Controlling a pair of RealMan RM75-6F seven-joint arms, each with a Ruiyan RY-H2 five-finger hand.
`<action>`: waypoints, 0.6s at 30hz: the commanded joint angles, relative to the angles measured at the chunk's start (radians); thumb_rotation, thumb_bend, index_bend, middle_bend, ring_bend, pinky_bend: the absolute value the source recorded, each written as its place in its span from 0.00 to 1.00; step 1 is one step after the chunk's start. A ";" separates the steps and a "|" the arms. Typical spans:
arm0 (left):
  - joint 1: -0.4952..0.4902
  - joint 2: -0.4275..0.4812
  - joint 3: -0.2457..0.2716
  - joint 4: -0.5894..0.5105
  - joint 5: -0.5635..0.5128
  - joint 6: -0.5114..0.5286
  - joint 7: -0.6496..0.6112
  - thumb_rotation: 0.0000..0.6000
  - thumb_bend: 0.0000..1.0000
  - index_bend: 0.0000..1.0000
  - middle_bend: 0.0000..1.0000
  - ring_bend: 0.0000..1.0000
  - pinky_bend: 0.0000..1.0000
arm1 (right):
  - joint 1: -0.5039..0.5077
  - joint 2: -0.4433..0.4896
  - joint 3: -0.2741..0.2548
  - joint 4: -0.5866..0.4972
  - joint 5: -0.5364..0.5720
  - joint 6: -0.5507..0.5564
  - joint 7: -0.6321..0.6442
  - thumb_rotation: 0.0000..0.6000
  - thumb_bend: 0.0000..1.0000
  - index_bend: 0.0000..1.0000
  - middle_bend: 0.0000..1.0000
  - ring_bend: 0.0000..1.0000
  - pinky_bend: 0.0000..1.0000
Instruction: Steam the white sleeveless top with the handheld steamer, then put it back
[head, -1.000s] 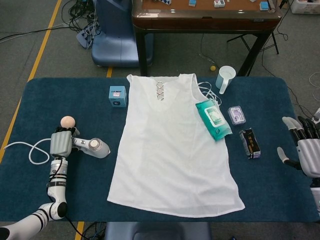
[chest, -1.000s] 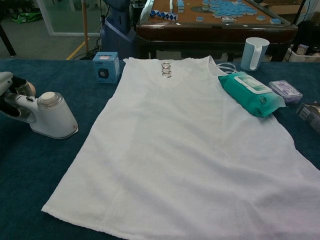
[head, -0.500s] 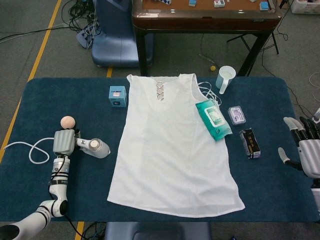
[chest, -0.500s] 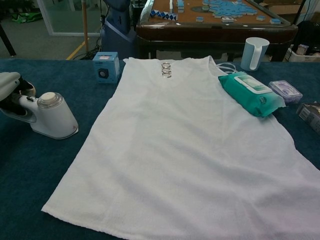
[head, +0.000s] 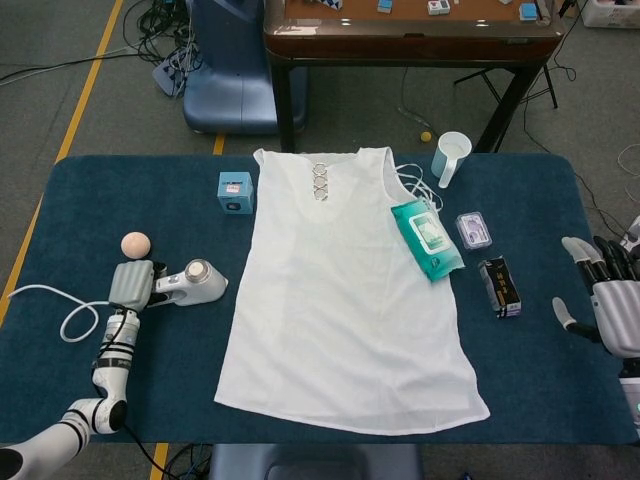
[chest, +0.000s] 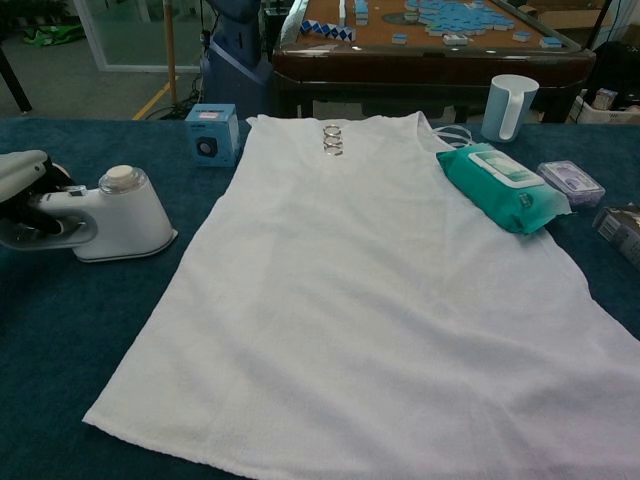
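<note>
Dark blue cloth covers the table (head: 540, 400); grey floor and a wooden bench fill the top of frame.

Head view: white sleeveless top (head: 345, 300) lies flat at centre, neckline toward the top, spread ready for steaming. Left hand (head: 131, 285), lower left, grips the handle of the handheld steamer (head: 196, 284), whose head points right, just beside the top's left edge. Cord loops away to frame left. Right hand (head: 608, 300), far right edge, holds nothing, fingers apart, well clear of the cloth. Green wipes pack (head: 427, 238) overlaps the top's right edge, likely an obstacle for that side.

Chest view: steamer (chest: 118, 215) at left, base on the table; left hand (chest: 22, 185) wraps its handle at frame edge.

Against the earlier frames, the steamer has swung round and shifted right, closer to the top; the right hand barely moved.
</note>
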 joint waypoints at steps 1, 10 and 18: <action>0.005 0.054 -0.018 -0.074 -0.023 -0.042 -0.045 1.00 0.24 0.77 0.85 0.73 0.76 | 0.006 0.006 -0.007 -0.007 -0.008 -0.017 0.004 1.00 0.38 0.00 0.13 0.02 0.00; 0.026 0.161 -0.028 -0.255 -0.026 -0.044 -0.084 1.00 0.24 0.77 0.85 0.73 0.76 | 0.039 0.002 -0.045 -0.026 -0.064 -0.092 0.010 1.00 0.38 0.00 0.13 0.02 0.00; 0.042 0.217 -0.010 -0.436 0.024 0.034 -0.038 1.00 0.24 0.77 0.84 0.72 0.76 | 0.093 -0.037 -0.110 -0.017 -0.152 -0.213 0.052 1.00 0.39 0.00 0.13 0.02 0.00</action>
